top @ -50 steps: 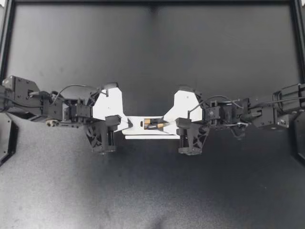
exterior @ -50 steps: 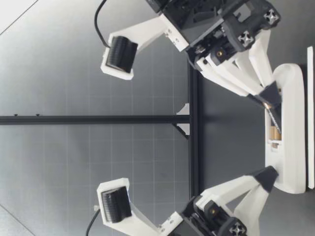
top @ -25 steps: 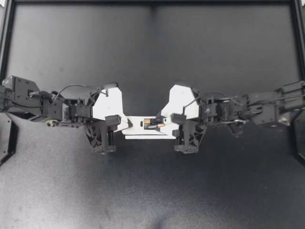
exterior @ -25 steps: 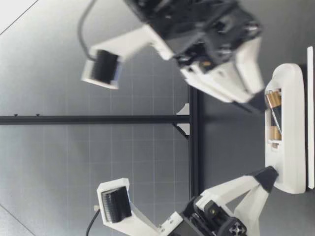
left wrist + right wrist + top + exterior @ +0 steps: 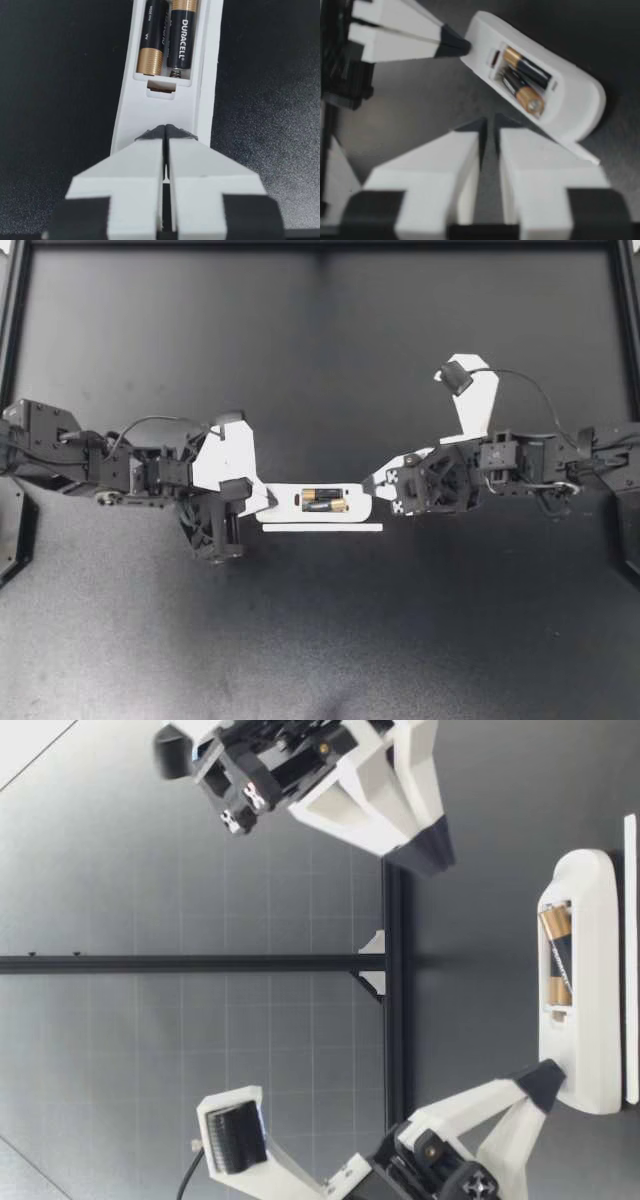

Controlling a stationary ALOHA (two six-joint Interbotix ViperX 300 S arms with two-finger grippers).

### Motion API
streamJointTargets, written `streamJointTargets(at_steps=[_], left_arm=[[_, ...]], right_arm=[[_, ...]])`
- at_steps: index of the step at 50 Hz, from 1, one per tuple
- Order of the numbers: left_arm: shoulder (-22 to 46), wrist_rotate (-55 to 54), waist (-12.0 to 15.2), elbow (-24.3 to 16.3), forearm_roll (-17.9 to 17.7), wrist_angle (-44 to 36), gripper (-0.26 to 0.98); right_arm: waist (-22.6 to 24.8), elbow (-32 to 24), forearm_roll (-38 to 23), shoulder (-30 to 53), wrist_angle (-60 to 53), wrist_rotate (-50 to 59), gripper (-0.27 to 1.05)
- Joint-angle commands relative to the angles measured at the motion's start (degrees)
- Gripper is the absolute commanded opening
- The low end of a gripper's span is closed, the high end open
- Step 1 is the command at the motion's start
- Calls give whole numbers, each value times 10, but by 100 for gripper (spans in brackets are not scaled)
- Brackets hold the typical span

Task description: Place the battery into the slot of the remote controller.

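Note:
A white remote (image 5: 290, 502) lies face down mid-table with its battery bay uncovered. Two black-and-gold batteries (image 5: 325, 500) lie side by side in the bay (image 5: 167, 35) (image 5: 525, 82) (image 5: 557, 960). My left gripper (image 5: 262, 502) is shut, its dark fingertips (image 5: 166, 131) resting on the remote's end nearest that arm (image 5: 545, 1080). My right gripper (image 5: 383, 483) hangs above and off the remote's other end, rolled onto its side. Only a narrow gap shows between its fingertips (image 5: 490, 127), and nothing is in it. In the low view it is well above the table (image 5: 430, 850).
A thin white cover strip (image 5: 322, 528) lies flat just in front of the remote (image 5: 630, 960). The black mat (image 5: 320, 640) stretches all around, bounded by a black frame rail (image 5: 320, 246) at the back.
My right gripper has left the battery in the bay, lifted, drawn back to the right and rolled over. The left gripper and the remote have stayed put.

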Motion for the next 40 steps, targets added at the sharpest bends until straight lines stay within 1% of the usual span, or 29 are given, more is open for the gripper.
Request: streamJointTargets(at_steps=[1,9,13,25,40], left_arm=[[-6,-1,2,-1,-3,4,-18],[-4,-2,2,-1,-5,4,-18],[-4,-2,2,-1,-7,4,-18],[1,-3,2,-1,-7,4,-18],[3,-2,3,-1,-7,4,-18]], right_arm=[[4,-6,-1,-7,8,30,5],[4,-25,-1,22,25,37,-11],[4,-34,-1,40,29,37,-14],[4,-64,-1,79,38,37,-14],[4,-76,-2,97,44,34,-14]])
